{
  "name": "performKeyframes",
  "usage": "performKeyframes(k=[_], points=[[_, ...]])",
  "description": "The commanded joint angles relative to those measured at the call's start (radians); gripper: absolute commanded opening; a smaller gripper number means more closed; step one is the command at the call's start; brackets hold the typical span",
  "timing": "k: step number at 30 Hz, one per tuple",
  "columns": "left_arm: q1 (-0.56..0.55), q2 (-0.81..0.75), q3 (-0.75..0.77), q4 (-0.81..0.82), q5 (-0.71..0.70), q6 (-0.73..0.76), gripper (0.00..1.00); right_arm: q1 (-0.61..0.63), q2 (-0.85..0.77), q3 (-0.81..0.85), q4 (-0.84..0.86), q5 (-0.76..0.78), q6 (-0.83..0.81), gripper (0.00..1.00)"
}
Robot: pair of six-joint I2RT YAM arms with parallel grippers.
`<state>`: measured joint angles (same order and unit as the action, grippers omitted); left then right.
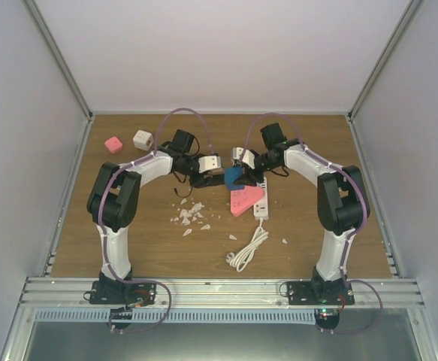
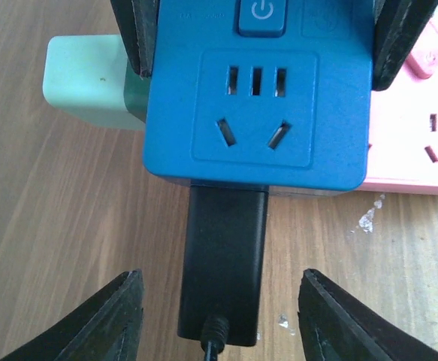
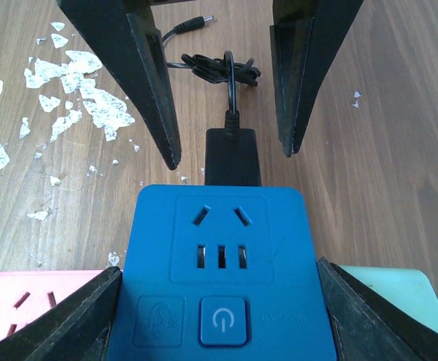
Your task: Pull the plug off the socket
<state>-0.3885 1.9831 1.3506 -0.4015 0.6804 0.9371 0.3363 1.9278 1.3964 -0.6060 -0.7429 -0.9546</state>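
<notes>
a: start at the left hand [image 2: 219, 277]. what sits between its fingers?

b: the plug [image 2: 222, 256], a flat black block held above the tabletop [image 2: 53, 248]. the hand is released and spread wide, with bare wood showing on each side. neither finger touches the plug.

a: and just past those fingertips?

b: the plug's far end is seated in the side face of the socket [image 2: 256, 113]. the socket is a blue cube with rounded corners. its top face has three upright slots over two angled ones, plus a button with a power symbol.

a: who has the socket?

b: the right hand [image 3: 220, 267], reaching in from the opposite side. its fingers are clamped on two opposite sides of the blue body, so it is grasping the socket. the plug points straight out beyond its fingertips.

a: what lies beside that hand?

b: a pink power strip [image 3: 31, 301] shows by one finger and a mint-green block [image 3: 399, 297] by the other. i can't tell whether either touches the socket.

a: farther out?

b: beyond the right hand's fingertips the plug's cable [image 3: 219, 71] bunches into a loose tangle and ends in a bare barrel tip [image 3: 203, 19]. white flakes [image 3: 83, 98] are scattered off to the pink strip's side.
</notes>
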Motion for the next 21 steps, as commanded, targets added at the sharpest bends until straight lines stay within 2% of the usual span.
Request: performKeyframes(k=[1, 14, 21], points=[[-0.02, 0.023, 0.034, 0.017, 0.0, 0.042, 0.55, -0.006, -0.004, -0.005, 0.005, -0.047, -0.013, 0.34], [-0.026, 0.04, 0.032, 0.003, -0.039, 0.075, 0.3, -0.02, -0.007, -0.01, -0.01, -0.052, -0.023, 0.33], [-0.024, 0.033, -0.001, 0.02, -0.113, 0.115, 0.25, -0.025, -0.009, -0.016, -0.014, -0.054, -0.027, 0.32]])
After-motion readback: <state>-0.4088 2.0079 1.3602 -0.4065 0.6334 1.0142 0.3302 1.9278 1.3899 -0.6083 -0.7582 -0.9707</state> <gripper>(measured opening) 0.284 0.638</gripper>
